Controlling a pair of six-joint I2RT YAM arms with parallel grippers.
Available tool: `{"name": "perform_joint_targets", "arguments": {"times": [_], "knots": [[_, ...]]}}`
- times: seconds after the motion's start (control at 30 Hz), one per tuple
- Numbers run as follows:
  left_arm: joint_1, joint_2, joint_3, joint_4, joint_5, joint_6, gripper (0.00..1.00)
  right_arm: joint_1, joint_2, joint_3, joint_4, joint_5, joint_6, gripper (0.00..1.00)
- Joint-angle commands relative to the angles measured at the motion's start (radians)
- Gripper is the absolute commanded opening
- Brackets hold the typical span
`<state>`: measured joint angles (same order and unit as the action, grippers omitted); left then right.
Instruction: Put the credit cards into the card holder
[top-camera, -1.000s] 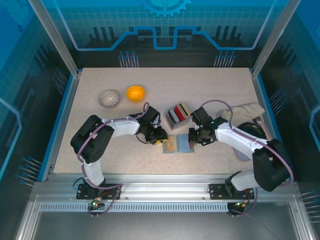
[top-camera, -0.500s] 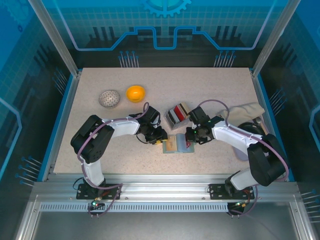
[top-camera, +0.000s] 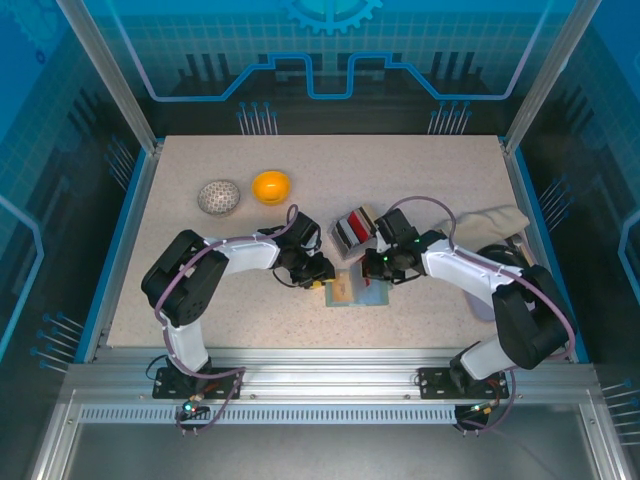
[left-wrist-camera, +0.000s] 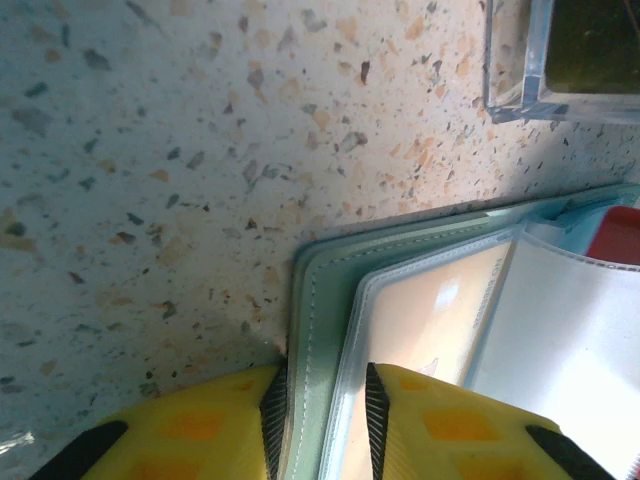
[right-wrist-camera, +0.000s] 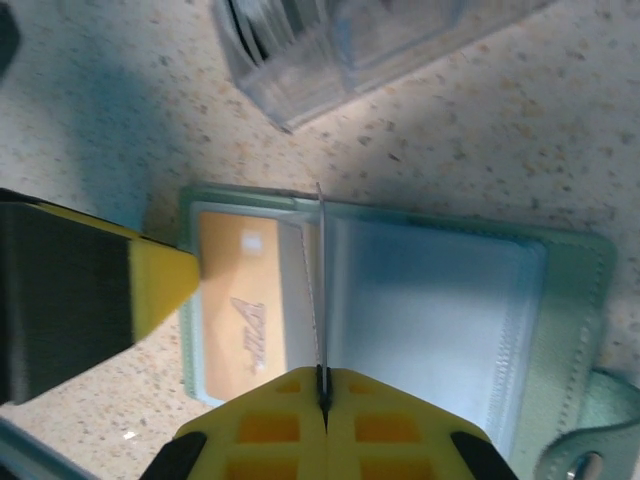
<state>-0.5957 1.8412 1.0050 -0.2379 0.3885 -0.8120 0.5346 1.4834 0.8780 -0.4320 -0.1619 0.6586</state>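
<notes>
The card holder (top-camera: 357, 290) lies open on the table, its grey-green cover (left-wrist-camera: 318, 300) at the left and its snap tab (right-wrist-camera: 585, 450) at the right. A tan credit card (right-wrist-camera: 240, 300) sits in its left sleeve. My left gripper (top-camera: 322, 283) is part open around the holder's left edge (left-wrist-camera: 322, 420). My right gripper (top-camera: 372, 268) is shut on a thin pale sheet (right-wrist-camera: 320, 290) standing edge-on over the middle; it looks like a sleeve page. More credit cards, red, black and white, stand in a clear box (top-camera: 353, 228) just behind the holder.
An orange bowl (top-camera: 271, 186) and a grey patterned ball (top-camera: 219, 197) sit at the back left. A beige cloth (top-camera: 495, 222) lies at the right, behind my right arm. The clear box corner (left-wrist-camera: 520, 80) is close to the holder's far edge.
My right gripper has moved left and slightly back over the open holder, staying shut. The left gripper and the holder have kept their place.
</notes>
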Motion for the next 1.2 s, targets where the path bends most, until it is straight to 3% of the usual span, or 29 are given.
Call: {"name": "perform_joint_targets", "arguments": {"times": [0.0, 0.27, 0.53, 0.73, 1.17], "knots": [[-0.03, 0.03, -0.015, 0.029, 0.014, 0.008, 0.29, 0.025, -0.002, 0.027, 0.016, -0.055, 0.002, 0.01], [-0.029, -0.048, -0.05, 0.033, -0.052, -0.01, 0.3, 0.025, 0.074, 0.008, 0.11, -0.137, 0.051, 0.01], [-0.029, -0.159, -0.117, 0.043, -0.148, -0.056, 0.44, -0.015, -0.008, -0.056, 0.121, -0.119, 0.048, 0.0], [-0.029, -0.17, -0.132, 0.121, -0.101, -0.044, 0.54, -0.075, -0.074, -0.146, 0.173, -0.161, 0.041, 0.01], [-0.031, -0.047, -0.063, 0.095, -0.015, -0.025, 0.49, -0.093, -0.022, -0.239, 0.316, -0.238, 0.064, 0.01]]}}
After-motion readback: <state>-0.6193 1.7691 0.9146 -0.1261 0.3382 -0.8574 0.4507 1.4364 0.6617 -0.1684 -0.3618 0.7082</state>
